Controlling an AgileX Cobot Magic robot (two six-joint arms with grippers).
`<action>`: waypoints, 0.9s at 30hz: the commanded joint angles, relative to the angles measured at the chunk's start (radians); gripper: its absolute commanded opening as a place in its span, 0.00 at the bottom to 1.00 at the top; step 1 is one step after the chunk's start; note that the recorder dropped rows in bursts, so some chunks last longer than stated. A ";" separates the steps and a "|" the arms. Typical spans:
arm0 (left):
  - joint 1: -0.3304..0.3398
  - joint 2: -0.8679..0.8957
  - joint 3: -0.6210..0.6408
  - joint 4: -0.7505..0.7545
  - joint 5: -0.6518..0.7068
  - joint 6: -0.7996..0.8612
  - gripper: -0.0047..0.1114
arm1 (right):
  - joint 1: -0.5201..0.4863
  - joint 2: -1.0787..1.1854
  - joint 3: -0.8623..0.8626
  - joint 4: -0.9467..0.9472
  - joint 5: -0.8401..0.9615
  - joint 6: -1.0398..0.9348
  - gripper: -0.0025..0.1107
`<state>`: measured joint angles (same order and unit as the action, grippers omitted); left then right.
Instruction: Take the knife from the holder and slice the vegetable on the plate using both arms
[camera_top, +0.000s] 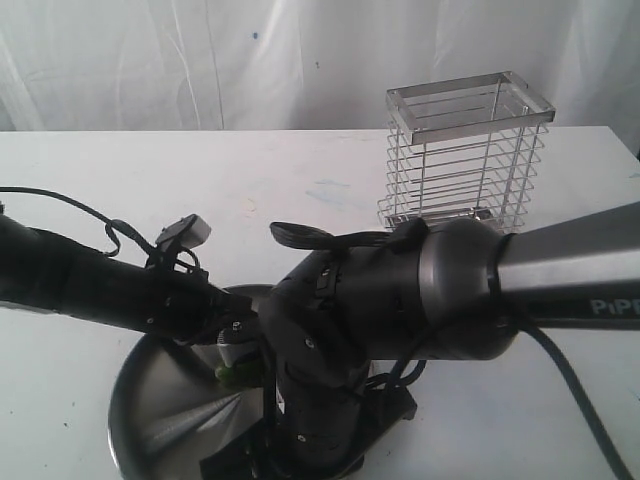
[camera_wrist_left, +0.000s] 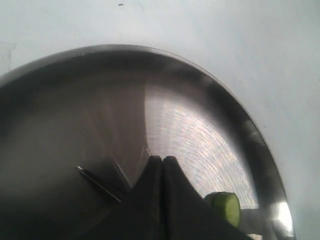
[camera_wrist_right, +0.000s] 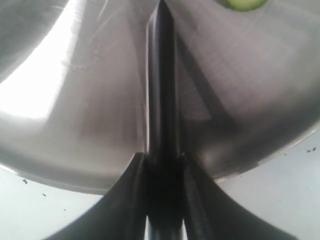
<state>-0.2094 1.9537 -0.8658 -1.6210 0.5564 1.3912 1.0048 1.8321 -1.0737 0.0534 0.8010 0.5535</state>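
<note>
The steel plate (camera_top: 150, 400) lies at the table's near edge, with both arms over it. In the right wrist view my right gripper (camera_wrist_right: 161, 157) is shut on the knife (camera_wrist_right: 161, 75). Its handle sits between the fingers and its dark blade points across the plate (camera_wrist_right: 75, 100) toward a green cucumber piece (camera_wrist_right: 245, 4). My left gripper (camera_wrist_left: 162, 160) is shut, tips touching, low over the plate (camera_wrist_left: 200, 135). The cucumber (camera_wrist_left: 225, 207) shows its pale cut face just beside one finger. In the exterior view the cucumber (camera_top: 228, 372) peeks out between the arms.
The wire holder (camera_top: 465, 165) stands upright at the back right, with nothing showing inside it. The right arm's thick grey segment (camera_top: 560, 275) crosses low over the table's right half. A white curtain closes the back.
</note>
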 joint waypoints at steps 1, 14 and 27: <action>-0.001 0.012 0.000 0.022 -0.105 0.017 0.04 | -0.008 -0.005 -0.005 0.001 0.012 -0.001 0.02; -0.001 0.012 -0.065 0.007 -0.081 0.026 0.04 | 0.071 -0.005 0.017 0.056 0.023 0.004 0.02; -0.001 0.012 -0.068 0.007 -0.064 0.028 0.04 | 0.099 0.006 0.053 0.030 0.021 0.036 0.02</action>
<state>-0.2149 1.9626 -0.9293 -1.6040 0.4810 1.4122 1.0980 1.8364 -1.0290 0.0999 0.8128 0.5823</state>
